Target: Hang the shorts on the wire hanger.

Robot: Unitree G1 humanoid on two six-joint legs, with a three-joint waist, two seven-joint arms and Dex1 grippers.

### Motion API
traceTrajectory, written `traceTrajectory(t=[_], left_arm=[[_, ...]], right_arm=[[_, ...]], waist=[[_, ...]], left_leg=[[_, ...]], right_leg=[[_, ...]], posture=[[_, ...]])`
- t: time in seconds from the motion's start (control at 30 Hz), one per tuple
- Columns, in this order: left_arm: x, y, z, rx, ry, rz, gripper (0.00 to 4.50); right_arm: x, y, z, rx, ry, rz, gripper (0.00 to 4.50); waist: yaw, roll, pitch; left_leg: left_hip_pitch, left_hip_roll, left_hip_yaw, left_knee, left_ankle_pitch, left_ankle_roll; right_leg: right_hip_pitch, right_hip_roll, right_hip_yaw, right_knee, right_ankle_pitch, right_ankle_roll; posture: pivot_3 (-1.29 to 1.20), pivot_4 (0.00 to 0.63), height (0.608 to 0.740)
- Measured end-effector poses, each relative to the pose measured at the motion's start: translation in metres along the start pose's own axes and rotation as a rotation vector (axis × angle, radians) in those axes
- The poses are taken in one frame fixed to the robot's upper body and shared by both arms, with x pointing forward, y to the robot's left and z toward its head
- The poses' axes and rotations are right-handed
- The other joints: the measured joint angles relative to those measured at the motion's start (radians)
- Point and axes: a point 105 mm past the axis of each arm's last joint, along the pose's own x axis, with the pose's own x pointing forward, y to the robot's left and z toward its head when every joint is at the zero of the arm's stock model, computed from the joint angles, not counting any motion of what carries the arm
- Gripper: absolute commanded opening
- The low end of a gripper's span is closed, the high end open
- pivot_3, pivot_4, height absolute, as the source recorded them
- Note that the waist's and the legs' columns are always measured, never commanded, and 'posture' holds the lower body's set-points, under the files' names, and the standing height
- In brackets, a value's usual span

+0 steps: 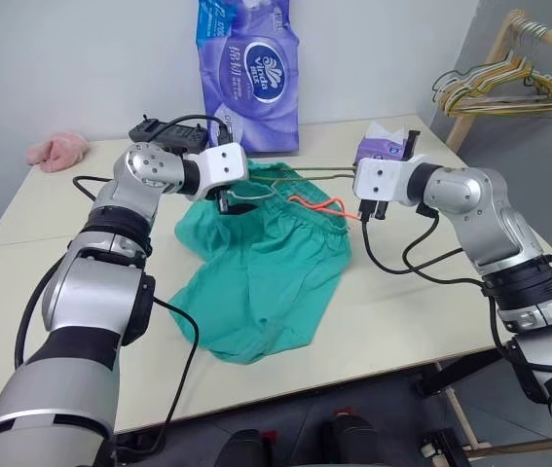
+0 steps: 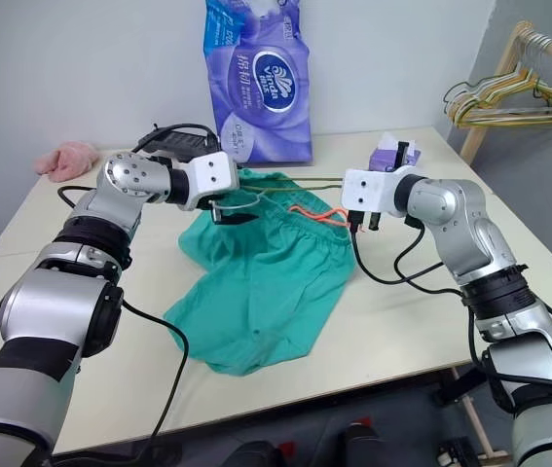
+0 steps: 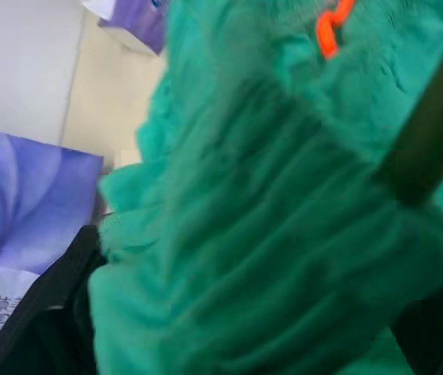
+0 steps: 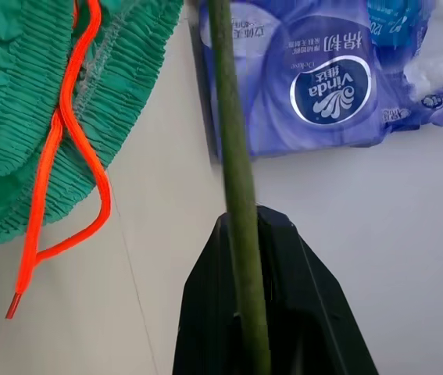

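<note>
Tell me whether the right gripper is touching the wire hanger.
Touching. In the right wrist view the right gripper is shut on the wire hanger: the thin olive wire runs straight down between its two black fingers, with no gap on either side.

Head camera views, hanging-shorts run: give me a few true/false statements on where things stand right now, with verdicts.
1. The right gripper is shut on the thin olive-grey wire hanger. True.
2. The teal-green fabric shorts hang fully off the pale tabletop. False: their legs lie on the table, and only the waistband end is raised at the hanger.
3. The bright orange drawstring trails from the waistband toward the right gripper. True.
4. The purple tissue pack lies flat on the shorts. False: it stands upright at the table's far edge, behind them.
5. The small pink cloth sits at the table's far left corner. True.
</note>
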Motion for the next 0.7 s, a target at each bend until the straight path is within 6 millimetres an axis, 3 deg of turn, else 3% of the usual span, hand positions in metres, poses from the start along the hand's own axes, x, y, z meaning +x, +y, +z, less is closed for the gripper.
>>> traceTrajectory(t=[0.23, 0.5, 0.57, 0.7], left_arm=[[-0.0005, 0.0054, -0.001, -0.003, 0.005, 0.051, 2.17], [-0.0004, 0.0051, -0.0008, 0.0, 0.004, 0.048, 0.52], [0.0007, 0.0029, 0.0005, 0.016, 0.0, 0.032, 0.23], [0.0008, 0.0019, 0.0015, 0.025, -0.005, 0.023, 0.1]], right_arm=[[-0.0006, -0.0005, 0.003, -0.016, -0.002, 0.003, 0.0], [-0.0041, 0.0047, 0.0076, -0.019, -0.002, 0.015, 0.0], [-0.0053, 0.0034, 0.008, -0.015, 0.0, 0.008, 0.0], [-0.0072, 0.0064, 0.0086, -0.008, 0.004, 0.02, 0.0]], waist=[[-0.001, 0.0, 0.0], [-0.001, -0.002, -0.002], [-0.001, -0.002, -0.002], [-0.001, -0.002, -0.002]], left_leg=[[0.0, 0.0, 0.0, 0.003, 0.0, 0.0], [0.001, -0.001, -0.001, 0.014, -0.001, 0.002], [0.001, -0.001, -0.001, 0.014, -0.001, 0.002], [0.001, -0.001, -0.001, 0.014, -0.001, 0.002]], right_leg=[[0.0, 0.0, 0.0, 0.002, 0.0, 0.0], [0.003, 0.0, 0.0, 0.011, 0.001, 0.001], [0.003, 0.0, 0.0, 0.011, 0.001, 0.001], [0.002, -0.001, 0.0, 0.011, 0.001, 0.001]], posture=[[-0.03, 0.001, 0.74], [-0.03, 0.0, 0.74], [-0.03, 0.0, 0.74], [-0.03, 0.0, 0.74]])
